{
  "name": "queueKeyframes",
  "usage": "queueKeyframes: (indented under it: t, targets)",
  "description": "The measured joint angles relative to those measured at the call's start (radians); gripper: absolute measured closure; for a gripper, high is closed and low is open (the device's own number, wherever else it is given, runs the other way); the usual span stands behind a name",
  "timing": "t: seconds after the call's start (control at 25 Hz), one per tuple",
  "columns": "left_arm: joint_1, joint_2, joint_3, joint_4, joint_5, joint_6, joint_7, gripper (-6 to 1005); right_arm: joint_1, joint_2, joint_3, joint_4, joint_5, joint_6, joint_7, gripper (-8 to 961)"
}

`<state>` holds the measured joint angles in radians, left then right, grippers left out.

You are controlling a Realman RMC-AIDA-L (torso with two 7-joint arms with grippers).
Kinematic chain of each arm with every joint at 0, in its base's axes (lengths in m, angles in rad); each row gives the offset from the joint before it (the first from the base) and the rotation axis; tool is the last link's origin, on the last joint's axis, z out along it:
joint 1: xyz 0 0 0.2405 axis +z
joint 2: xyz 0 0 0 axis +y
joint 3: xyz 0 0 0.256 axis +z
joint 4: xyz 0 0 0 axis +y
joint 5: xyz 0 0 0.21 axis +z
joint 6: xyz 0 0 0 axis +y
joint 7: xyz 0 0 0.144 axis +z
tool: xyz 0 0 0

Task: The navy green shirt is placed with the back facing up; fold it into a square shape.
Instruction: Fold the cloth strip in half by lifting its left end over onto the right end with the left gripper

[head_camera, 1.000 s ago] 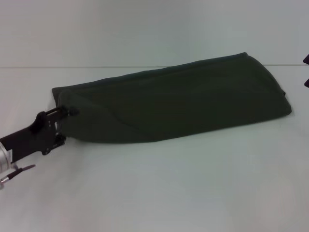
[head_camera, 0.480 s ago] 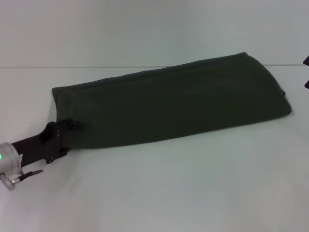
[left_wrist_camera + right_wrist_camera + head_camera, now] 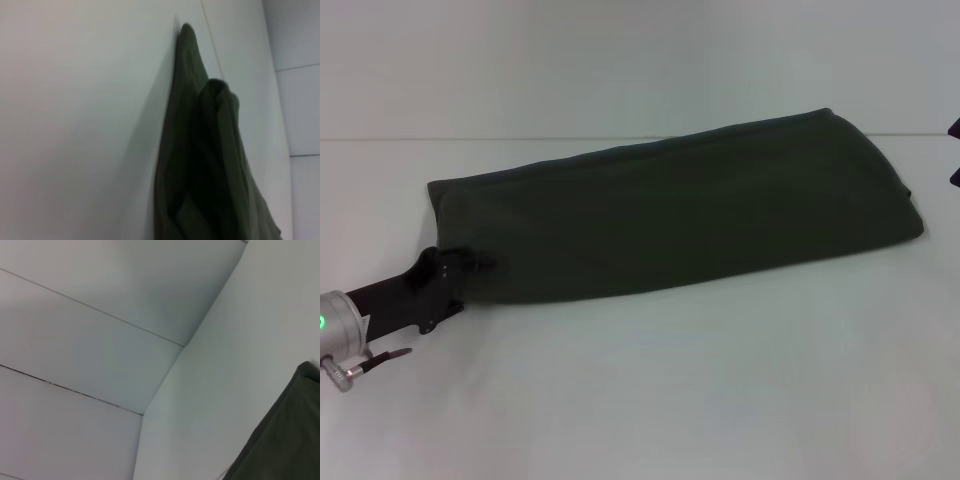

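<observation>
Since 1 s ago, left gripper (image 3: 470,262) has slid lower & closer along the near-left hem; the raised fold there now lies flat. Its fingers are over the cloth's edge, can't tell if clenched or released. Navy green shirt (image 3: 690,205) lies as a long folded band across the white table (image 3: 670,400), plain side up. Right gripper (image 3: 954,150) barely shows at far right edge, clear of shirt; finger state can't tell.

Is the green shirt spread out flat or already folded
Folded. The navy green shirt lies as a long narrow band on the table, and the left wrist view shows stacked layers at its end by the left gripper.
</observation>
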<state>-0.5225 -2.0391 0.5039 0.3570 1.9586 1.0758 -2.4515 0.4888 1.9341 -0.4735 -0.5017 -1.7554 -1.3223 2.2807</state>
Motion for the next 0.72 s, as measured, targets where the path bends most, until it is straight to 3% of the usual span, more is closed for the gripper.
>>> queueKeyframes:
  t: [0.12,0.32,0.52,0.6,0.72]
  targets:
    - [0.010,-0.005,-0.002,0.019,-0.006,0.010,0.001,347,0.000,0.000,0.002,0.000,0.000,-0.001,0.000,28]
    - [0.004,-0.006,0.003,0.022,-0.010,0.007,0.003,607,-0.003,0.000,0.004,0.000,0.001,-0.003,0.000,28]
    - [0.004,-0.007,0.005,0.036,-0.009,0.000,0.013,804,-0.005,0.000,0.004,0.001,0.001,-0.003,0.000,28]
    - [0.010,0.000,0.003,0.064,-0.009,0.005,0.037,864,-0.004,0.000,0.004,0.001,0.001,-0.003,0.000,29]
    - [0.015,0.040,0.005,0.090,-0.002,0.004,0.059,953,-0.003,0.000,0.004,0.002,0.001,-0.003,0.000,29]
